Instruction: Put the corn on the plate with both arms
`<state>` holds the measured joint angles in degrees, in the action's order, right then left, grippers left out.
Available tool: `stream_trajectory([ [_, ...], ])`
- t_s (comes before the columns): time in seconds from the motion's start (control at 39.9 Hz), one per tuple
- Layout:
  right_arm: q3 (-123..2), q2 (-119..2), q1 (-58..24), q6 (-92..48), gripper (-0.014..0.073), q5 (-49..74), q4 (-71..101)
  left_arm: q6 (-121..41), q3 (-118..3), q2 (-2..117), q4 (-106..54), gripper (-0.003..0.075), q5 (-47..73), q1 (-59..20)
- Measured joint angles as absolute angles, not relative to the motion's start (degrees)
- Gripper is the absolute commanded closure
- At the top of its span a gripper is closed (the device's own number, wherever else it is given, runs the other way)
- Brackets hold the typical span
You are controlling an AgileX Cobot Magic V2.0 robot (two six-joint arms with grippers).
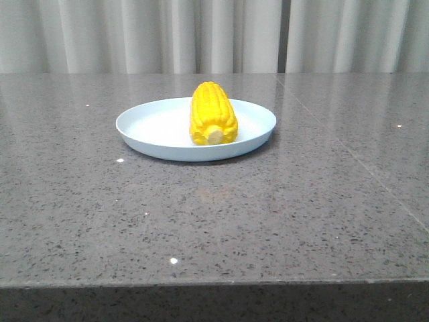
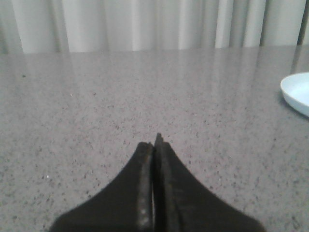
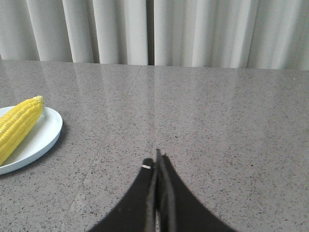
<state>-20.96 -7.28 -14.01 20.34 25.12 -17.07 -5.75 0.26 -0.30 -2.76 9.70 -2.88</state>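
Note:
The yellow corn (image 1: pixel 212 113) lies on the pale blue plate (image 1: pixel 147 124) in the middle of the table, its cream stub end toward the front. Neither arm shows in the front view. My left gripper (image 2: pixel 154 143) is shut and empty, high over bare table, with only the plate's rim (image 2: pixel 297 93) in sight far off to one side. My right gripper (image 3: pixel 157 159) is shut and empty over bare table; the corn (image 3: pixel 19 126) on the plate (image 3: pixel 41 137) shows well away from it.
The grey speckled stone table (image 1: pixel 301 215) has a seam running toward the back right and a front edge close to the camera. A pale curtain (image 1: pixel 214 33) hangs behind the table.

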Motion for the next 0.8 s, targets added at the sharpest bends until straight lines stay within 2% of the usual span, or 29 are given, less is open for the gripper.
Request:
stream_trajectory([
  [0.8, -20.96, -7.28, -14.01, 20.34, 0.0656, 25.12, -17.07, -5.75, 0.26, -0.30, -2.76, 0.0741, 8.11, -2.81],
])
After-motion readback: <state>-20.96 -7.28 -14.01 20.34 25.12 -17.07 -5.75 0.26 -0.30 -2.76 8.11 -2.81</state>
